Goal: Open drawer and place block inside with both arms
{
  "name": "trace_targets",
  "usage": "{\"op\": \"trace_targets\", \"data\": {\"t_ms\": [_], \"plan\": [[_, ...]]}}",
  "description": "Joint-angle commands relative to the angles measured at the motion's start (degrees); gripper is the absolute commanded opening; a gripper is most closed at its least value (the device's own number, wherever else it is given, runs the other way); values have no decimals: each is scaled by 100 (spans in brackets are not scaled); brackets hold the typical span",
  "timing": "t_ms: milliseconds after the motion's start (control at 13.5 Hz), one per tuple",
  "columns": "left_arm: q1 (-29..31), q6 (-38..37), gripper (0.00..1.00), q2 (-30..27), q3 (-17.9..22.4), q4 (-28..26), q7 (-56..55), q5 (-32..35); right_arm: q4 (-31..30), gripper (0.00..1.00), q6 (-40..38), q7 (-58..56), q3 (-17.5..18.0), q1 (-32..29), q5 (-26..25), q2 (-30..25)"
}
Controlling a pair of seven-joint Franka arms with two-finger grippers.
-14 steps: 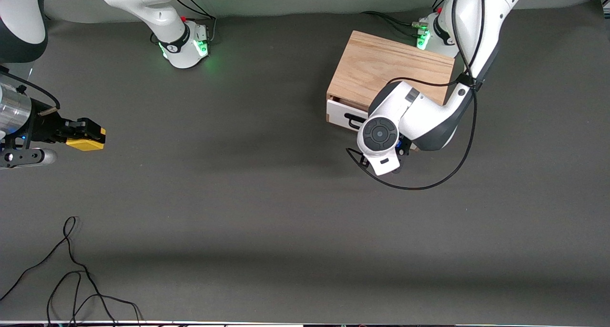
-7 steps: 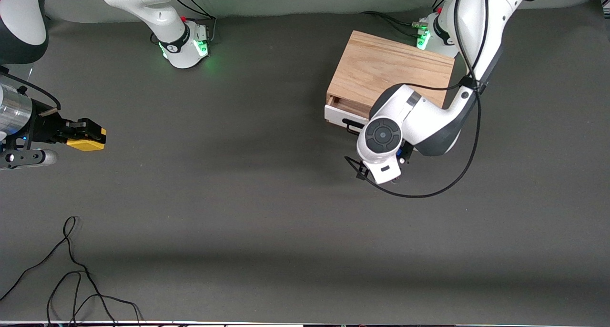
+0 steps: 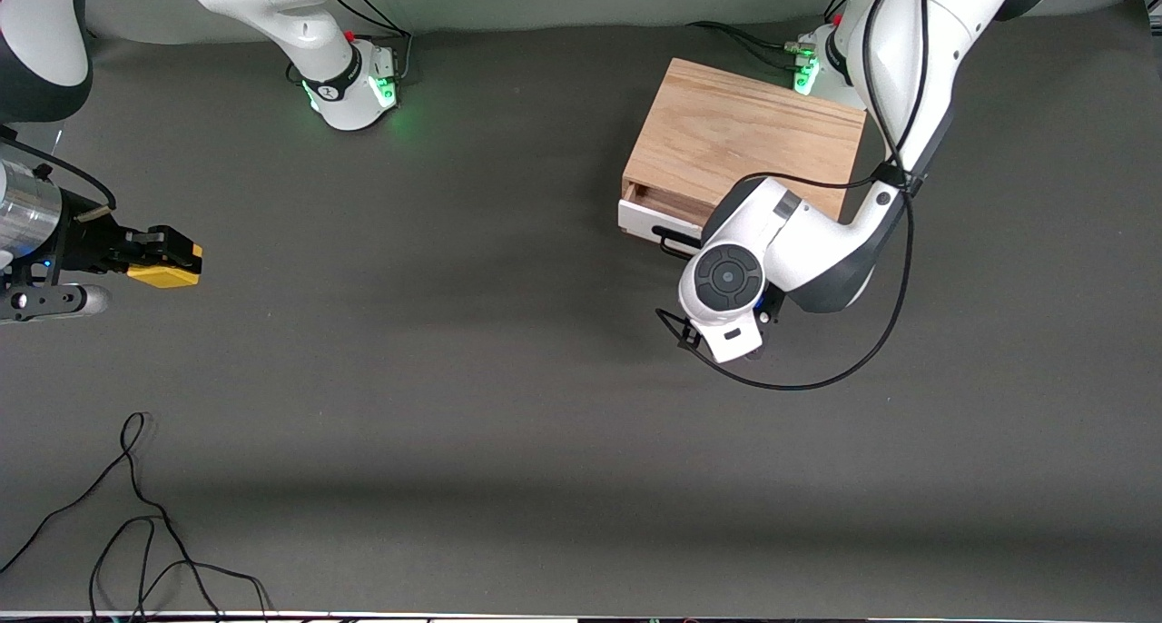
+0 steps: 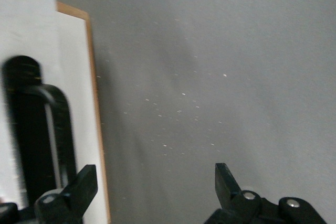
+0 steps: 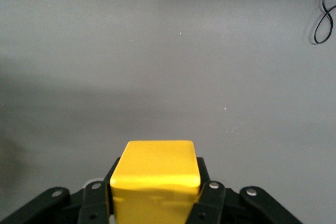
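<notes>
Fig.: I've got white-fronted drawer (image 3: 646, 222) barely open, frame upper right; left gripper (image 4: 152, 184) fingers wide, off handle. Right gripper (image 3: 163, 256) fingers clamp yellow cube block (image 3: 162, 271), frame left. Next: regrip, pull further.

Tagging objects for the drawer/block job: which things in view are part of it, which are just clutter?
Job:
- drawer, slightly open
- cabinet
- block, held in right gripper
- left gripper, fingers open, beside drawer handle

Clutter:
- loose black cable on table
</notes>
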Motion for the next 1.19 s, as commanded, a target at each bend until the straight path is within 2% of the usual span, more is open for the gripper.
{"op": "trace_targets", "data": {"t_ms": [0,593,1111], "plan": [[-59,-440,100,18,-9,103,-262,42,69,0,-95,30,-12,29,-81,8],[-209,-475,100,255,-9,-11,-771,33,77,0,-104,30,-12,29,-81,8],[-279,-826,100,203,-9,120,-922,33,77,0,-95,30,-12,29,-81,8]]}}
